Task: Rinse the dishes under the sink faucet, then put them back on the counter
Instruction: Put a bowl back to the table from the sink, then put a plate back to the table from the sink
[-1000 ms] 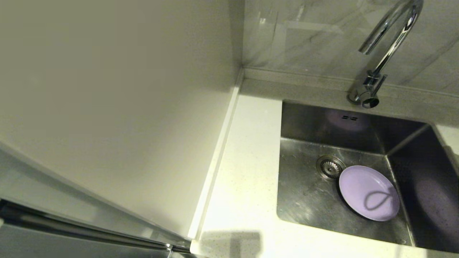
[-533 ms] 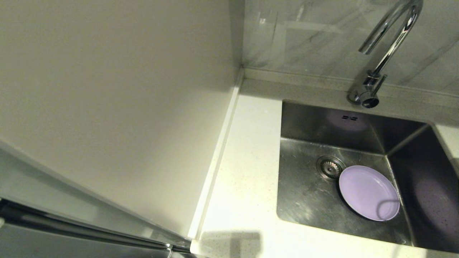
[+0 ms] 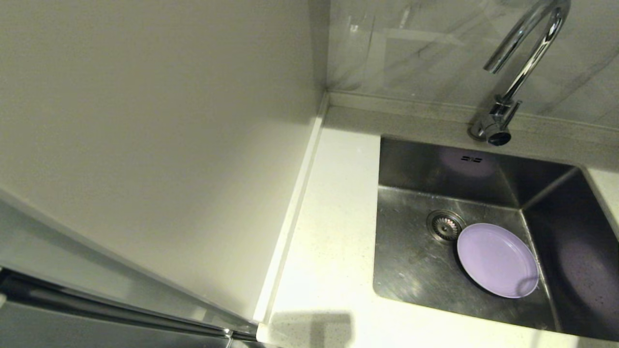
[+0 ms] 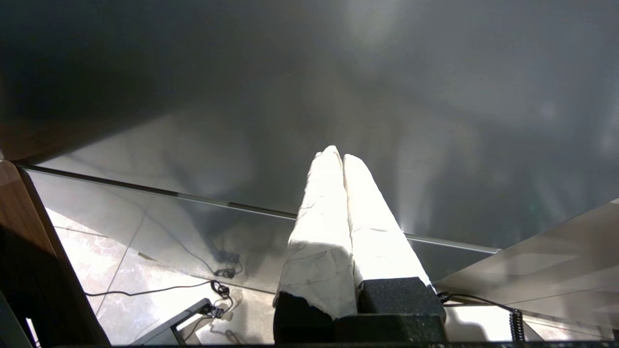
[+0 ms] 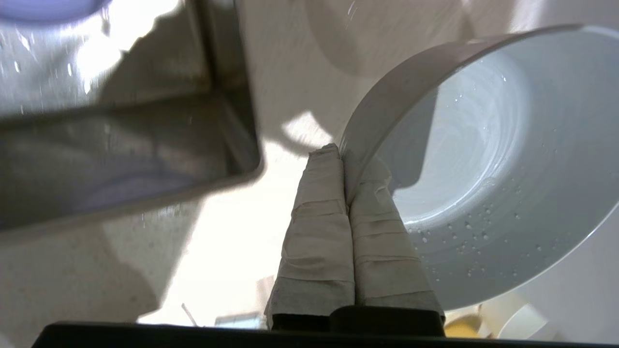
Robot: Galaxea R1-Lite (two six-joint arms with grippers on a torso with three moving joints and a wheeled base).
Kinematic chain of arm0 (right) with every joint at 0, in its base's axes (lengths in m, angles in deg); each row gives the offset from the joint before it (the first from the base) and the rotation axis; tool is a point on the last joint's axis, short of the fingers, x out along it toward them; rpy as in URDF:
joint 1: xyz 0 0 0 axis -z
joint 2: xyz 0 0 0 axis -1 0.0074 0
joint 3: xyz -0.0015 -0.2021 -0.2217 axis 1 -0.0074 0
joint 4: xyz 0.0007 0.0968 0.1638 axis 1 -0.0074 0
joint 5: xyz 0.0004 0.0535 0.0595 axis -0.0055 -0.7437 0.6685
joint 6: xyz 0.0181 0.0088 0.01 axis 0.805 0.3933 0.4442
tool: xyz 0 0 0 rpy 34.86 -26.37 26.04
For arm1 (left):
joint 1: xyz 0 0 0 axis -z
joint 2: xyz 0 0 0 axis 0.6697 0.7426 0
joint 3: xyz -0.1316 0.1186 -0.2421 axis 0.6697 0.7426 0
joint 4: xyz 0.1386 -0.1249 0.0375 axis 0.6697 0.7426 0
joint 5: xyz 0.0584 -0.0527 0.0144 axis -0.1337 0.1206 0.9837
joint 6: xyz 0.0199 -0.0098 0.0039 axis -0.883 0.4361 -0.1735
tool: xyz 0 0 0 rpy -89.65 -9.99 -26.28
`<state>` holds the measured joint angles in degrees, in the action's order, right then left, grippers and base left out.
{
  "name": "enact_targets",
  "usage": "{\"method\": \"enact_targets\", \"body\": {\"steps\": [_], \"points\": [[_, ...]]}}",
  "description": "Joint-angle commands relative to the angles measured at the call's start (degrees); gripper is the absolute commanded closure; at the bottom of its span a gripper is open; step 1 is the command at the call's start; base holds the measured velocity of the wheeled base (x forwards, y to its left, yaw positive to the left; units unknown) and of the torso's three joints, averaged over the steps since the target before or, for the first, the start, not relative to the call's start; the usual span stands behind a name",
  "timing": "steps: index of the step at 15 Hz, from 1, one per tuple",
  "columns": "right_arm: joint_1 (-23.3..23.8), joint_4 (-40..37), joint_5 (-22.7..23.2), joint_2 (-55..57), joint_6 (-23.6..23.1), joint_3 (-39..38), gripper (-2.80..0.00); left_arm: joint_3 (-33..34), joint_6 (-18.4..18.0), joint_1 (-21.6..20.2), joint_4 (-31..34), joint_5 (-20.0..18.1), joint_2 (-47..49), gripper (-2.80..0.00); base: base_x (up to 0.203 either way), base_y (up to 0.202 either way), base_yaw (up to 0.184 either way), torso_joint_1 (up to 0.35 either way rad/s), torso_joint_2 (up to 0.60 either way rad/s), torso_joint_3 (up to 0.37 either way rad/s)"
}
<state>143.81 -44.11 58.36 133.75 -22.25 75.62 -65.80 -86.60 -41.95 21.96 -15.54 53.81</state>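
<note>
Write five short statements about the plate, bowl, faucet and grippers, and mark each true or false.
1. The plate lies in the sink. True.
2. Water runs from the faucet. False: no stream shows.
3. The right gripper pinches the pale bowl's rim. True.
4. The bowl is dry. False: droplets cling inside it.
5. The left gripper holds a dish. False: it is shut on nothing, away from the sink.

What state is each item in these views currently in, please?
Plate: lying flat in the sink, beside the drain.
Faucet: no water running.
Pale bowl: wet, rim pinched by the right gripper.
Left gripper: shut, empty.
</note>
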Motion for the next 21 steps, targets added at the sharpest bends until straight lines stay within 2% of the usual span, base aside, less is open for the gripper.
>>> {"method": "enact_targets", "body": {"steps": [1,5,14,17,18,21], "points": [[-0.1,-0.4,-0.1,1.7,-0.4,-1.6,0.0,0.2,0.0,0.0,0.0,0.0,0.0,0.0,0.0,0.0,0.0,0.0,0.0,0.0],[-0.4,0.4,-0.6,6.4,-0.5,-2.8,0.0,0.2,0.0,0.0,0.1,0.0,0.0,0.0,0.0,0.0,0.0,0.0,0.0,0.0],[-2.2,9.1,-0.7,14.4,0.0,-2.6,0.0,0.2,0.0,0.0,0.0,0.0,0.0,0.0,0.0,0.0,0.0,0.0,0.0,0.0],[-2.2,9.5,-0.7,15.2,0.0,-2.7,0.0,0.2,0.0,0.0,0.0,0.0,0.0,0.0,0.0,0.0,0.0,0.0,0.0,0.0],[-2.4,9.6,-0.8,15.2,0.0,-2.8,-2.8,0.2,0.0,0.0,0.0,0.0,0.0,0.0,0.0,0.0,0.0,0.0,0.0,0.0],[-2.5,12.3,-0.7,14.5,0.1,-3.2,-2.8,0.2,0.0,0.0,0.0,0.0,0.0,0.0,0.0,0.0,0.0,0.0,0.0,0.0]]}}
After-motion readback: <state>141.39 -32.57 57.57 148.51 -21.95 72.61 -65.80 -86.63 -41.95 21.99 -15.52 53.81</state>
